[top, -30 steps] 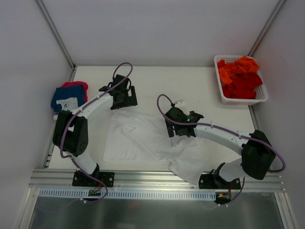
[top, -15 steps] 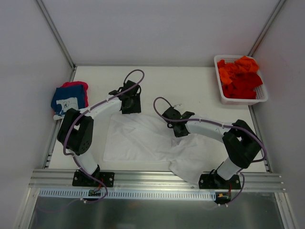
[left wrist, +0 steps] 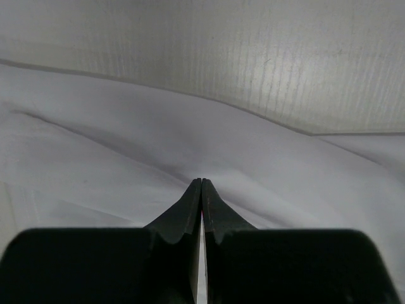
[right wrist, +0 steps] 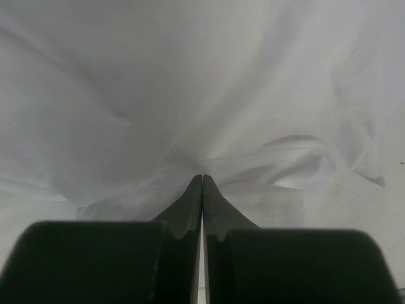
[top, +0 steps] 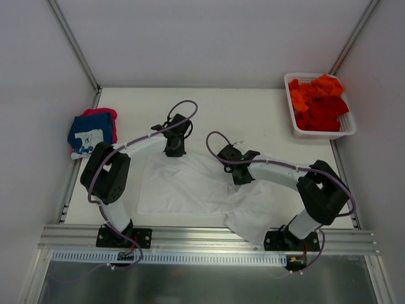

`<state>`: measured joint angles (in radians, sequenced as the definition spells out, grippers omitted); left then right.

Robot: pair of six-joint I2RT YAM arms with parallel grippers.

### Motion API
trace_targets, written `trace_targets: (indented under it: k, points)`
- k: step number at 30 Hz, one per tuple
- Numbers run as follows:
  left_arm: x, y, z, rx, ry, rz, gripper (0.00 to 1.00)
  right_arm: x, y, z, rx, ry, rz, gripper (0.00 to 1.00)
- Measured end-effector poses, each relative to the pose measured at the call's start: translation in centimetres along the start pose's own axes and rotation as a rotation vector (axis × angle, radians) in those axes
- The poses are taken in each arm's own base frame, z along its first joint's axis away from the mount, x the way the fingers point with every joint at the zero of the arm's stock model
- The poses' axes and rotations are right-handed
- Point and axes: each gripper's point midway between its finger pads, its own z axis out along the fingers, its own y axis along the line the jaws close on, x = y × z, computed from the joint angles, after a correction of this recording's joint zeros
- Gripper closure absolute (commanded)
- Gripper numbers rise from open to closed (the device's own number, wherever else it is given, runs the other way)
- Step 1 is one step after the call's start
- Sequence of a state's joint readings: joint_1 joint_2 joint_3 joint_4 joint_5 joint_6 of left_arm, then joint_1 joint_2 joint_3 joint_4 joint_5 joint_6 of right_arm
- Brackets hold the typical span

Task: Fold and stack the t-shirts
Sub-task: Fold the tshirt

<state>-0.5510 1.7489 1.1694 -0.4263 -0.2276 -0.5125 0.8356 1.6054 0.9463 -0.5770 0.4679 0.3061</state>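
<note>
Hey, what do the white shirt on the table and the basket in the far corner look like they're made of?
The white shirt looks like soft matte cloth, probably cotton knit: it lies in wrinkles and loose folds. The basket looks like rigid white plastic, going by its stiff lattice walls.

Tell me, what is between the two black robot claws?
Only rumpled cloth of the plain white t-shirt lies between the left gripper and the right gripper, both pinched shut on it. The top view shows this.
</note>
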Motion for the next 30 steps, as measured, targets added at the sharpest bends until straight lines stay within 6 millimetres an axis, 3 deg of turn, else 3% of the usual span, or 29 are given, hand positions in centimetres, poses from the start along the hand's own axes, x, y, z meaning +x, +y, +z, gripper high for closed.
trace_targets:
  k: [7, 11, 21, 30]
  points:
    - [1.6, 0.5, 2.1, -0.042, 0.059, 0.011, 1.0, 2.8, -0.5, 0.4, -0.017, 0.044, 0.009, 0.99]
    - [1.6, 0.2, 2.5, -0.039, 0.066, 0.005, 1.0, 3.9, -0.2, -0.4, -0.049, 0.034, 0.017, 1.0]
    - [1.5, 0.1, 2.5, -0.038, 0.065, -0.004, 1.0, 6.6, 2.1, -6.1, -0.179, -0.033, -0.025, 0.99]
    - [1.4, 0.0, 2.5, -0.037, 0.064, -0.006, 1.0, 10.9, 1.3, -7.7, -0.187, -0.016, -0.036, 1.0]
